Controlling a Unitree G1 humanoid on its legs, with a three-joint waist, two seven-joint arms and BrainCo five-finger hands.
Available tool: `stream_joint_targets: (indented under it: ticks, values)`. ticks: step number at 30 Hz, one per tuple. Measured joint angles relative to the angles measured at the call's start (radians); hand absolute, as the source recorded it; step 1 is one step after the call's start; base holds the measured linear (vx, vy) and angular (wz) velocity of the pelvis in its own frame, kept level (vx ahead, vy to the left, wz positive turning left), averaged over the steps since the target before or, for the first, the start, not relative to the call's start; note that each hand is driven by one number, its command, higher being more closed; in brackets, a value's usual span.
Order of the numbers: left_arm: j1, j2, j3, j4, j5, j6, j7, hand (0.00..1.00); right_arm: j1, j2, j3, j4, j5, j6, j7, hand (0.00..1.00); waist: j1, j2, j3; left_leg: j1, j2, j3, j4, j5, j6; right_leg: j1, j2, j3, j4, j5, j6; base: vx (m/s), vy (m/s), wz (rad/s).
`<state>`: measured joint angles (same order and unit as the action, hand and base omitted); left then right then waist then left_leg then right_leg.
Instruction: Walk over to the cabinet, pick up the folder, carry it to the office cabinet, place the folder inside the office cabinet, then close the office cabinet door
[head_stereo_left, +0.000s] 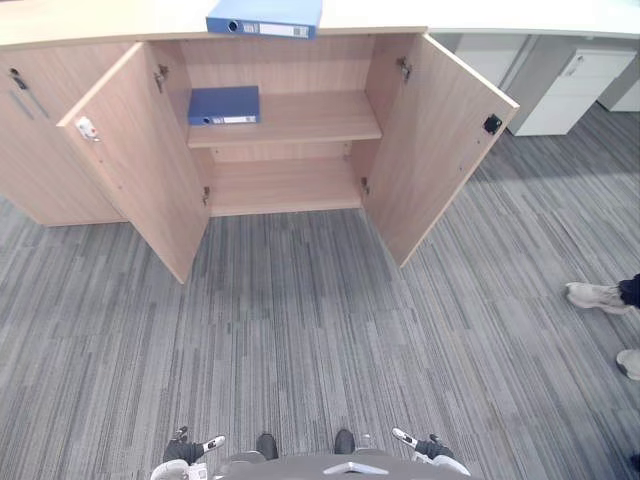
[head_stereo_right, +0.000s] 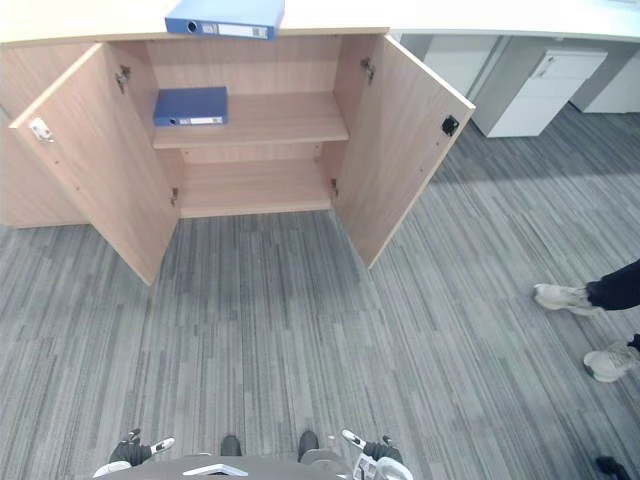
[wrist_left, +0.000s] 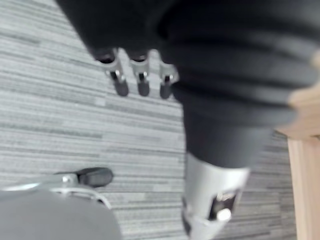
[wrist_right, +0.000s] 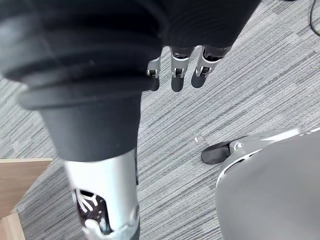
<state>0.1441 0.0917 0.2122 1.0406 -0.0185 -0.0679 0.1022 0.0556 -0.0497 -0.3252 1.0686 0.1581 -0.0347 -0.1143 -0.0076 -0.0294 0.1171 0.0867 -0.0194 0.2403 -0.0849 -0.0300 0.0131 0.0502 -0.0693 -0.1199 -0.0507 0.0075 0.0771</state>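
STEP: approach leg, nothing lifted | HANDS: left robot hand (wrist_left: 143, 80) and right robot hand (wrist_right: 179, 75) hang released, seemingly empty | FOLDER: blue folder (head_stereo_left: 265, 17) on desk (head_stereo_left: 100, 22), far ahead of both; second folder (head_stereo_left: 224, 105) on cabinet shelf (head_stereo_left: 310, 115) | NEXT: close distance; then reach forward

Cabinet (head_stereo_left: 440, 150): pale oak-toned wood grain, inside and out.
Black catch (head_stereo_left: 492, 124) on the cabinet's right door; white fitting (head_stereo_left: 87, 127) on its left door.
Top folder (head_stereo_left: 265, 15), lying on the cabinet: mid blue, white spine label.
Shelf folder (head_stereo_left: 224, 104), on the cabinet's upper shelf: darker blue, white label.
Carpet (head_stereo_left: 300, 320) before the cabinet: grey, fine light and dark stripes.
Drawer units (head_stereo_left: 570, 95) right of the cabinet: white.
Left hand (wrist_left: 143, 82), right hand (wrist_right: 180, 75): silver fingers, dark tips, black ribbed covers.
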Motion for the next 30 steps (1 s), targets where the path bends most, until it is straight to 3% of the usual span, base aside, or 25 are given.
stream_joint_targets:
  ticks: [4, 6, 8, 9, 11, 12, 14, 16, 18, 19, 20, 21, 23, 24, 26, 29, 30]
  values:
    - [-0.017, 0.003, -0.015, -0.001, 0.0, 0.0, 0.0, 0.0, -0.027, 0.006, -0.001, -0.001, -0.008, 0.0, 0.001, 0.0, -0.002, 0.008, 0.015, 0.005, -0.005, 0.012, 0.006, -0.029, 0.001, -0.038, -0.012, -0.001, 0.08, -0.047, 0.026, 0.17, 0.035, -0.12]
    - [-0.029, -0.001, -0.021, -0.003, 0.0, 0.0, -0.001, 0.0, -0.043, 0.008, -0.004, -0.006, -0.007, -0.001, 0.001, 0.0, -0.001, 0.019, 0.039, 0.024, -0.005, 0.02, 0.007, -0.049, -0.002, -0.108, -0.029, -0.007, 0.271, -0.109, 0.036, 0.15, 0.076, -0.03]
    - [-0.036, -0.002, -0.021, -0.006, -0.001, 0.0, 0.0, 0.0, -0.047, 0.014, -0.006, -0.03, -0.007, -0.002, 0.001, 0.0, -0.001, 0.021, 0.059, 0.037, -0.001, 0.02, 0.049, -0.084, 0.01, -0.164, -0.046, -0.023, 0.438, -0.13, 0.032, 0.14, 0.075, 0.02]
    - [-0.037, -0.003, -0.021, -0.007, -0.003, 0.0, 0.0, 0.0, -0.056, 0.018, -0.013, -0.039, -0.007, -0.006, 0.001, 0.0, -0.002, 0.023, 0.076, 0.057, 0.004, 0.013, 0.075, -0.113, 0.028, -0.229, -0.069, -0.052, 0.612, -0.128, 0.023, 0.15, 0.074, 0.02]
    - [-0.044, -0.002, -0.033, -0.007, -0.016, 0.001, 0.001, 0.0, -0.063, 0.016, -0.006, -0.041, -0.007, -0.007, 0.002, 0.0, -0.006, 0.025, 0.082, 0.085, 0.009, 0.005, 0.087, -0.148, 0.042, -0.295, -0.083, -0.084, 0.723, -0.215, 0.012, 0.19, 0.068, 0.06]
    - [-0.049, -0.001, -0.036, -0.007, -0.019, 0.001, 0.001, 0.0, -0.069, 0.015, 0.003, -0.041, -0.007, -0.008, 0.002, 0.0, -0.005, 0.024, 0.084, 0.101, 0.019, 0.002, 0.088, -0.163, 0.035, -0.332, -0.079, -0.114, 0.723, -0.252, 0.007, 0.28, 0.065, 0.07]
    - [-0.064, -0.002, -0.036, -0.006, -0.019, 0.001, 0.001, 0.0, -0.084, 0.014, 0.007, -0.044, -0.006, -0.01, 0.002, 0.0, -0.013, 0.029, 0.087, 0.112, 0.046, -0.006, 0.089, -0.184, 0.021, -0.392, -0.053, -0.152, 0.663, -0.258, 0.003, 0.28, 0.016, 0.15]
    - [-0.085, -0.005, -0.037, -0.004, -0.019, 0.001, 0.001, 0.0, -0.098, 0.009, 0.007, -0.057, -0.005, -0.01, 0.001, 0.0, -0.038, 0.039, 0.099, 0.141, 0.087, -0.043, 0.087, -0.206, -0.015, -0.441, 0.009, -0.169, 0.504, -0.188, -0.035, 0.46, -0.086, 0.51]
    - [-0.088, -0.01, -0.037, -0.004, -0.019, 0.0, 0.001, 0.0, -0.087, 0.005, 0.006, -0.06, -0.005, -0.01, 0.0, 0.0, -0.045, 0.036, 0.1, 0.174, 0.093, -0.055, 0.087, -0.226, -0.048, -0.437, 0.022, -0.162, 0.459, -0.14, -0.064, 0.43, -0.135, 0.53]
    - [-0.08, -0.018, -0.027, -0.005, -0.019, -0.003, 0.001, 0.0, -0.064, 0.003, 0.005, -0.063, -0.005, -0.01, 0.0, 0.0, -0.045, 0.026, 0.094, 0.211, 0.087, -0.063, 0.095, -0.248, -0.085, -0.415, 0.017, -0.167, 0.43, -0.078, -0.103, 0.52, -0.223, 0.52]
    - [-0.08, -0.043, 0.001, -0.003, -0.02, -0.005, 0.001, 0.0, -0.062, -0.005, -0.008, -0.073, 0.001, -0.008, 0.001, 0.0, -0.046, 0.048, 0.096, 0.218, 0.119, -0.067, 0.151, -0.266, -0.113, -0.407, 0.024, -0.174, 0.48, -0.072, -0.114, 0.63, -0.282, 0.47]
    - [-0.08, -0.057, 0.013, -0.008, -0.02, -0.007, -0.001, 0.0, -0.062, -0.004, -0.009, -0.081, 0.0, -0.009, 0.0, 0.0, -0.042, 0.056, 0.099, 0.171, 0.128, -0.06, 0.258, -0.263, -0.117, -0.389, 0.025, -0.179, 0.477, -0.106, -0.122, 0.61, -0.323, 0.29]
    - [-0.081, -0.099, 0.059, -0.024, -0.028, -0.009, -0.001, 0.0, -0.061, -0.007, -0.009, -0.112, 0.002, -0.007, 0.0, 0.0, -0.042, 0.084, 0.117, 0.023, 0.193, -0.037, 0.62, -0.234, -0.104, -0.323, 0.049, -0.19, 0.444, -0.14, -0.131, 0.51, -0.267, 0.13]
    - [-0.079, -0.118, 0.098, -0.05, -0.04, -0.009, -0.002, 0.0, -0.062, -0.004, 0.003, -0.123, 0.005, -0.007, -0.001, 0.0, -0.032, 0.096, 0.129, -0.077, 0.256, -0.037, 0.869, -0.23, -0.101, -0.261, 0.075, -0.188, 0.415, -0.156, -0.144, 0.41, -0.178, -0.05]
    - [-0.082, -0.122, 0.12, -0.081, -0.051, -0.01, -0.001, 0.0, -0.06, 0.009, 0.017, -0.122, 0.014, -0.007, -0.001, 0.0, -0.014, 0.085, 0.137, -0.16, 0.322, -0.005, 1.08, -0.233, -0.104, -0.165, 0.094, -0.182, 0.391, -0.173, -0.164, 0.45, -0.204, -0.19]
    - [-0.084, -0.122, 0.129, -0.121, -0.059, -0.02, -0.001, 0.0, -0.052, 0.027, 0.038, -0.143, 0.034, -0.007, -0.003, 0.0, 0.009, 0.049, 0.137, -0.294, 0.344, 0.062, 1.082, -0.247, -0.092, -0.036, 0.095, -0.145, 0.297, -0.189, -0.153, 0.42, -0.154, -0.22]
    - [-0.086, -0.127, 0.137, -0.127, -0.059, -0.022, -0.001, 0.0, -0.053, 0.034, 0.038, -0.152, 0.034, -0.008, -0.004, 0.0, 0.017, 0.055, 0.134, -0.352, 0.342, 0.077, 1.016, -0.256, -0.082, -0.005, 0.099, -0.135, 0.258, -0.195, -0.143, 0.34, -0.035, -0.28]
